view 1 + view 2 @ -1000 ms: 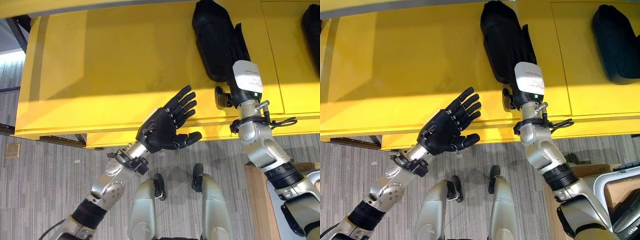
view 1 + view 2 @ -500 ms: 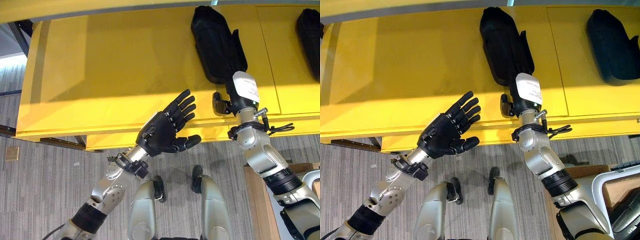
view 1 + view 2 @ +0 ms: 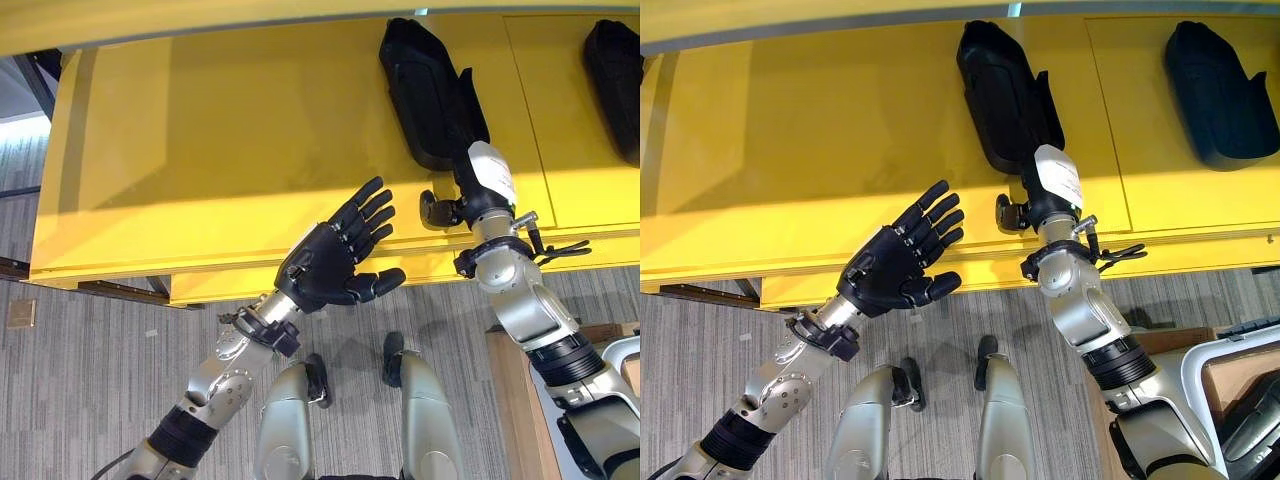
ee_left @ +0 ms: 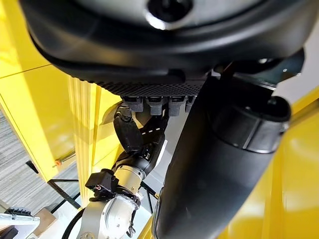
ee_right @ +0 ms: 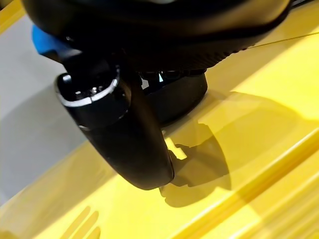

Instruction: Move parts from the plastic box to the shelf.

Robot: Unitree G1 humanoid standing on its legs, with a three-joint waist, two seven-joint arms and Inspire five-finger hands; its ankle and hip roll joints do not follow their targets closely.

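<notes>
- Broadly, the yellow shelf (image 3: pixel 230 150) takes up most of what both hands reach toward; its front lip runs just under the left hand's fingertips.
- Two black moulded parts lie on it: one long part (image 3: pixel 1000 95) directly ahead of the right hand, and a second part (image 3: pixel 1215 95) well off to that hand's right, with its far end cut off at the edge of the left eye view.
- Right hand (image 3: pixel 470 125) lies stretched along the near end of the long part, fingers flat over it; whether they press it or grip anything I cannot tell, since the part's dark surface swallows them. The thumb (image 5: pixel 124 139) juts out beside the part above the shelf.
- Left hand (image 3: pixel 902 262) is spread wide, palm inward, fingers fanned and thumb out, holding nothing, at the shelf's front edge, well apart from the parts.
</notes>
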